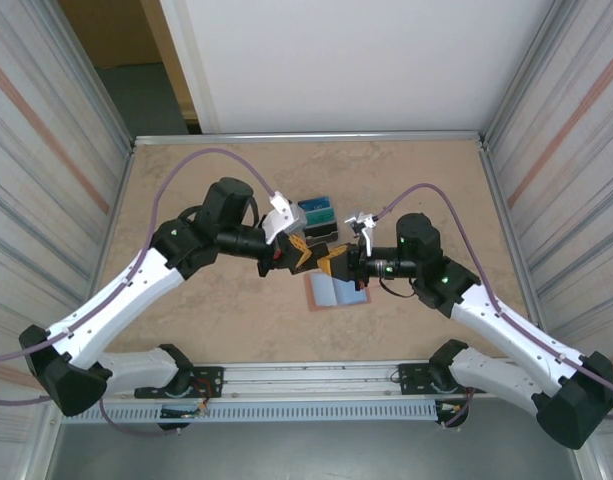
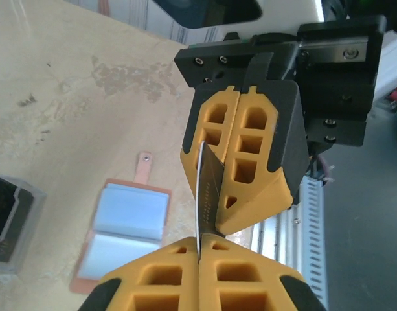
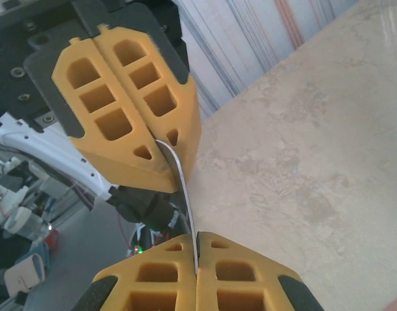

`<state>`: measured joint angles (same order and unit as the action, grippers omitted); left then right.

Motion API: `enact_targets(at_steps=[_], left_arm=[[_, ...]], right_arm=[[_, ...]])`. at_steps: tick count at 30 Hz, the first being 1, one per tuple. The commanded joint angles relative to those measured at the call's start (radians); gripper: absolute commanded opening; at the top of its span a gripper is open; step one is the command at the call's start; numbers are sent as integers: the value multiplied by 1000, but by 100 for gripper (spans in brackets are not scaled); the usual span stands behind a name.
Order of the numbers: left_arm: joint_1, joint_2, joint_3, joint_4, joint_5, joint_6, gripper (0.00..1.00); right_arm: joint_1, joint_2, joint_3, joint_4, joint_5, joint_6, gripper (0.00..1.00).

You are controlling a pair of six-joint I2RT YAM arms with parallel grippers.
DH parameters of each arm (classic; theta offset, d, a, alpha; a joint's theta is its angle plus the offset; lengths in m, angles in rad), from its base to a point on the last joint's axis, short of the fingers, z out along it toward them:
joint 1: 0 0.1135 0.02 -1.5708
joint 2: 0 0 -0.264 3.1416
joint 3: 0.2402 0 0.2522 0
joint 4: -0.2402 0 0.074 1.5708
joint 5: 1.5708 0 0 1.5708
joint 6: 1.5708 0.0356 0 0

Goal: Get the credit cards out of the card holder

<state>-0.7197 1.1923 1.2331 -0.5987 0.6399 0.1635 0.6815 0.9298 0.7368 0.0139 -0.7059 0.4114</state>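
Currently the left gripper (image 2: pixel 199 245) and the right gripper (image 3: pixel 197 249) both pinch one credit card (image 2: pixel 208 188) near the open card holder (image 2: pixel 130 214) on the table (image 2: pixel 68 97); ideally one releases before either pulls, sparing the bowed card.

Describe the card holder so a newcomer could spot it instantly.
Start at the tan table and look near its middle, slightly toward the near edge. The card holder lies open and flat there. Its salmon-pink border and pale blue inside set it apart from the dark tiered stand farther back.
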Motion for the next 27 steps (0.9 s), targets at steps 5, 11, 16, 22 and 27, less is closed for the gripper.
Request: enact_targets(at_steps=[5, 11, 16, 22, 27], left_arm=[[108, 47, 20, 45, 3, 117, 0], [125, 150, 25, 117, -152, 307, 0], [131, 242, 33, 207, -174, 390, 0], [135, 370, 62, 268, -169, 446, 0], [148, 494, 131, 263, -149, 456, 0]], right_arm=[[-39, -45, 54, -167, 206, -39, 56], [-68, -87, 68, -327, 476, -12, 79], [-76, -106, 70, -404, 660, 43, 99], [-76, -109, 83, -505, 850, 118, 99], [-74, -112, 90, -563, 948, 164, 99]])
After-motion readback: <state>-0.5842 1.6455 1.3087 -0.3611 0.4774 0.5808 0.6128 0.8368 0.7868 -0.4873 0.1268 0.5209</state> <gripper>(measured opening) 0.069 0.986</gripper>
